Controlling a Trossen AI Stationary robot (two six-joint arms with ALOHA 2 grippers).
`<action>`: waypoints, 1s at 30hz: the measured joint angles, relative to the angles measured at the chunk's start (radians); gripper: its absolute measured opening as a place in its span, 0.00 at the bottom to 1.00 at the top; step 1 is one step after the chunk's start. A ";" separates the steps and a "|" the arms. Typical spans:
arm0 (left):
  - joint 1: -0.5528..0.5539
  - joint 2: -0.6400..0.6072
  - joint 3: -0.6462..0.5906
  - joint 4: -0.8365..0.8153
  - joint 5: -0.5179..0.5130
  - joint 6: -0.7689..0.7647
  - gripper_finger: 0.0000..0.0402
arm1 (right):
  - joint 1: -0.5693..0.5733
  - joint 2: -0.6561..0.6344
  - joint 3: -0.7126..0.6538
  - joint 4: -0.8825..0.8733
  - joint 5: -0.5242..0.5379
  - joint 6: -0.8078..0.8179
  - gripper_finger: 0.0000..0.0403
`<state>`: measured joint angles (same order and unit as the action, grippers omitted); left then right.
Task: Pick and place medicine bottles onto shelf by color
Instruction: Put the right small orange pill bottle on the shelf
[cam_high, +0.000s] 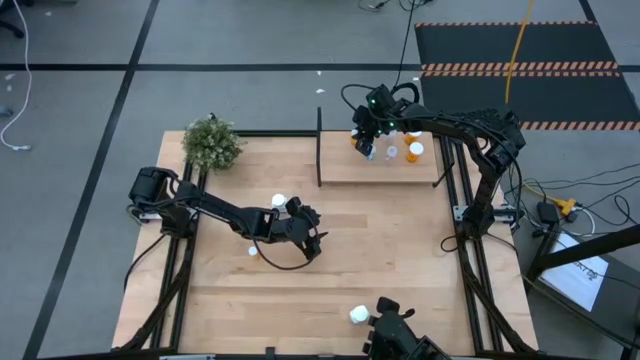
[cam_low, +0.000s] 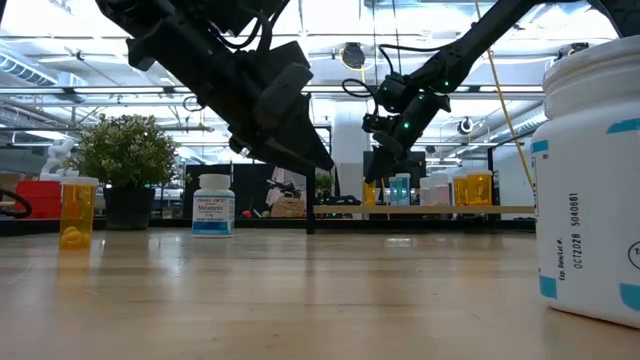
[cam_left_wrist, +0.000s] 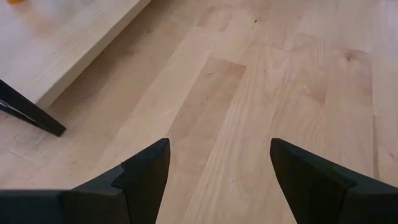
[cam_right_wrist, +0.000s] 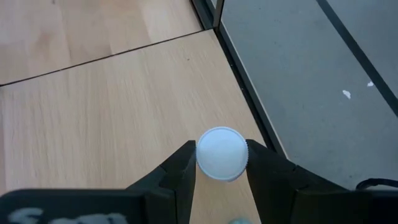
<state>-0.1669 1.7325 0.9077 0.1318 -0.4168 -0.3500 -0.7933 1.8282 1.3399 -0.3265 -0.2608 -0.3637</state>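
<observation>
We look past the left gripper, whose two dark jaws stand well apart with nothing between them, only bare bench of pale wood planks. Beyond, the light wooden shelf sits raised above the bench, its edge running diagonally. A thin black leg slants beneath it down to the bench. A blurred bit of orange shows on the shelf.

Wooden counter with a small shelf at the back.
A green plant is sitting on the counter's back left corner. White bottles are standing in the middle and at the front edge. Three orange bottles and several pale or bluish ones are standing on the shelf.
</observation>
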 joint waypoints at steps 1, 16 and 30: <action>0.000 0.000 0.000 0.000 0.000 0.000 0.69 | 0.000 0.000 0.000 -0.002 0.001 0.000 0.31; 0.000 0.000 0.000 0.000 0.000 0.001 0.69 | -0.001 0.000 0.001 -0.006 0.028 0.002 0.31; 0.000 0.000 0.000 0.000 0.000 0.001 0.69 | -0.001 0.000 0.001 -0.013 0.026 0.008 0.41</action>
<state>-0.1669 1.7329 0.9077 0.1318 -0.4170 -0.3489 -0.7944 1.8278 1.3407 -0.3393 -0.2352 -0.3553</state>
